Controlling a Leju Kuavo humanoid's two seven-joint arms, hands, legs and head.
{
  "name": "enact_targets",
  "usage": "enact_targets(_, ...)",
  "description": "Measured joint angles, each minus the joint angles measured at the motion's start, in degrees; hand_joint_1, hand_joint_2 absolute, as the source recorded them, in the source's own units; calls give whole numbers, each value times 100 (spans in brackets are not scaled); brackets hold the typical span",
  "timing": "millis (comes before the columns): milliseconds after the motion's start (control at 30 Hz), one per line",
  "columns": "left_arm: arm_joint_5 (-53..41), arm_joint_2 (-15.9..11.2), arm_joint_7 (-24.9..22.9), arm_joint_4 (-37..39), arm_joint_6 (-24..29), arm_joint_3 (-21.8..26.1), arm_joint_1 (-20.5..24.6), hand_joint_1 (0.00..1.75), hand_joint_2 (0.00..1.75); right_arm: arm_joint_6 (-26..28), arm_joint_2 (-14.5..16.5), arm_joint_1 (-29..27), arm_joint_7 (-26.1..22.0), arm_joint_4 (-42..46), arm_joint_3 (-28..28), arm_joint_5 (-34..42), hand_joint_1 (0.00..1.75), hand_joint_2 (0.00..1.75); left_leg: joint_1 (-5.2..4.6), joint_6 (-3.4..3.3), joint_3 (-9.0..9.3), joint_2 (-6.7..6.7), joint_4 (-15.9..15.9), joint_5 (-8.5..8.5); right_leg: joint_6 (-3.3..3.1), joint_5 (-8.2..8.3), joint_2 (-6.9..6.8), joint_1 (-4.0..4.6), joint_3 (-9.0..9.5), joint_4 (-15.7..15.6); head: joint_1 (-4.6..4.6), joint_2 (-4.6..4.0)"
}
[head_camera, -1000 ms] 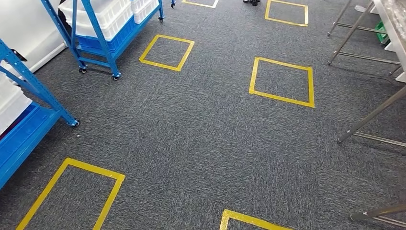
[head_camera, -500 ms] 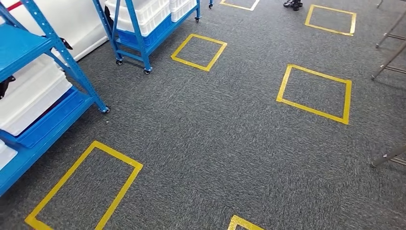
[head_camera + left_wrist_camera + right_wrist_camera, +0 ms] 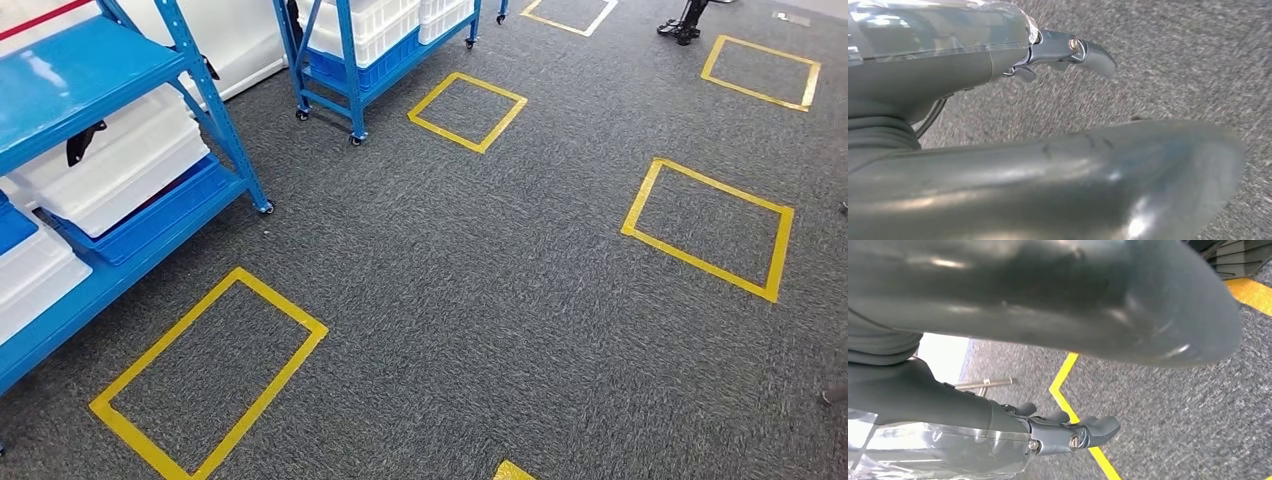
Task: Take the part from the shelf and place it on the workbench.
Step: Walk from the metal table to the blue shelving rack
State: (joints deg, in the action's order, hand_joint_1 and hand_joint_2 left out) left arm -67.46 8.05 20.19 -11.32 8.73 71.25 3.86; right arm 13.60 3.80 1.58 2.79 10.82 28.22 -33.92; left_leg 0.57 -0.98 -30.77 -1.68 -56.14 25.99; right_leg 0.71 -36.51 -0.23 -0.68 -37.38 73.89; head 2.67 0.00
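The camera is swinging left: the shelf (image 3: 130, 150) with white bins (image 3: 120, 165) is filling more of the view, floor squares (image 3: 210, 375) sliding right. Left hand (image 3: 1068, 50) and right hand (image 3: 1073, 432) are hanging, fingers loosely apart, holding nothing. I cannot tell which bin holds the part.

The whole head view swings: the blue metal shelf rack (image 3: 120, 150) with white plastic bins (image 3: 120, 165) fills more of the left, and the yellow tape squares (image 3: 466, 111) sit further right.
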Motion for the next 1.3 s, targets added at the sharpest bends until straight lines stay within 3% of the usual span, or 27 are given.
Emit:
enact_targets(33,-3,-1,-3,0,-6,0,-3,0,0,-3,1,-2,-8,0,0,-2,0,0,6,11,-2,-69,-12,-1,8,150,10,-20,68,-144,0,0)
enact_targets(67,-3,-1,-5,0,-10,0,-3,0,0,-7,0,-4,-19,0,0,-7,0,0,14,27,-2,-138,-28,1,14,368,44,-43,228,-480,0,0)
enact_targets(133,-4,-1,-8,0,-10,-1,5,0,0,-21,0,-11,-39,-2,0,-15,0,0,23,91,-29,-267,-75,13,19,685,297,-86,571,-1220,0,0)
enact_targets(200,-10,-2,-12,0,-5,-2,14,0,0,-35,1,-10,-47,-5,0,-19,0,0,24,181,-86,-375,-103,1,-9,748,475,-86,686,-1525,0,0)
enact_targets(267,-20,-5,-23,0,4,-2,4,0,0,-39,3,8,-49,-7,0,-22,0,0,40,267,-133,-478,-91,-32,-82,767,378,-65,672,-1541,0,0)
enact_targets(333,-24,-13,-37,0,15,-2,-11,0,0,-35,7,12,-48,-7,1,-30,0,0,45,313,-223,-315,-249,76,-186,800,234,-63,676,-1582,1,0)
enact_targets(400,-27,-18,-46,0,20,-2,-2,0,0,-27,8,-8,-48,-7,3,-36,0,0,36,326,-494,-5,-866,442,-266,820,70,-35,665,-1606,1,0)
enact_targets(467,-32,-18,-50,0,16,-2,5,0,0,-23,7,-26,-48,-8,4,-36,0,0,38,333,-813,103,-1619,785,-296,820,-91,17,647,-1603,2,0)
enact_targets(500,-34,-19,-49,0,12,-2,0,0,0,-22,7,-28,-48,-9,4,-35,0,0,36,328,-866,117,-1788,822,-304,819,-166,39,643,-1601,2,0)
enact_targets(533,-36,-20,-49,0,8,-2,-8,0,0,-22,8,-27,-49,-9,4,-34,0,0,30,314,-804,129,-1726,751,-307,819,-231,58,644,-1600,2,0)
enact_targets(567,-36,-23,-48,0,3,-2,-14,0,0,-22,9,-23,-51,-9,4,-33,0,0,19,287,-628,161,-1440,594,-309,816,-295,72,651,-1599,2,0)
enact_targets(667,-36,-40,-40,0,-3,-4,6,0,0,-22,24,-20,-64,-9,4,-32,0,0,-71,151,-4,488,-288,189,-286,801,-458,115,674,-1586,2,0)
enact_targets(733,-36,-45,-34,0,-3,-4,16,0,0,-23,32,-11,-78,-9,4,-41,0,0,-115,91,61,554,-90,166,-244,797,-552,127,679,-1583,1,0)
enact_targets(800,-35,-43,-31,0,-4,-4,-1,0,0,-24,31,11,-89,-7,4,-61,0,0,-99,41,66,441,-38,111,-185,784,-578,117,698,-1576,1,0)
enact_targets(867,-34,-39,-30,0,-4,-4,-10,0,0,-24,29,10,-96,-5,4,-79,0,0,-60,-15,83,337,33,38,-116,581,-341,97,599,-1317,0,0)
enact_targets(933,-34,-38,-28,0,-5,-4,3,0,0,-24,29,-8,-98,-7,4,-87,0,0,-40,-43,60,232,49,-4,-75,183,-68,54,276,-619,-2,0)
enact_targets(967,-34,-38,-28,0,-5,-4,7,0,0,-24,28,-16,-98,-8,4,-88,0,0,-38,-46,42,170,45,-13,-62,30,-22,33,100,-245,-2,0)
enact_targets(1000,-34,-38,-28,0,-5,-4,6,0,0,-24,28,-21,-98,-9,4,-89,0,0,-35,-43,32,103,36,-20,-49,-20,-6,14,-13,-9,-2,0)
enact_targets(1033,-34,-38,-28,0,-5,-4,1,0,0,-24,26,-27,-98,-9,5,-89,0,0,-28,-34,27,30,23,-21,-35,55,1,-3,-23,10,-2,0)
enact_targets(1067,-34,-37,-28,0,-5,-4,-4,0,0,-24,23,-31,-98,-9,5,-90,0,0,-16,-20,25,-41,2,-17,-22,238,16,-23,83,-215,-2,0)
enact_targets(1100,-34,-35,-28,0,-6,-4,-5,0,0,-24,21,-35,-98,-9,5,-90,0,0,-4,3,22,-110,-26,-6,-7,472,74,-48,269,-607,-2,0)
enact_targets(1167,-34,-32,-27,0,-7,-4,-1,0,0,-25,18,-43,-98,-14,4,-90,0,0,4,79,-17,-230,-97,23,8,743,286,-79,577,-1284,-2,0)
enact_targets(1233,-34,-31,-26,0,-6,-4,2,0,0,-26,18,-36,-101,-19,4,-91,0,0,4,164,-69,-317,-131,22,-32,763,375,-65,639,-1471,-1,0)
enact_targets(1300,-34,-35,-26,0,-2,-3,-9,0,0,-28,20,-21,-103,-19,5,-94,0,0,22,235,-104,-372,-134,9,-121,797,258,-51,631,-1494,0,0)
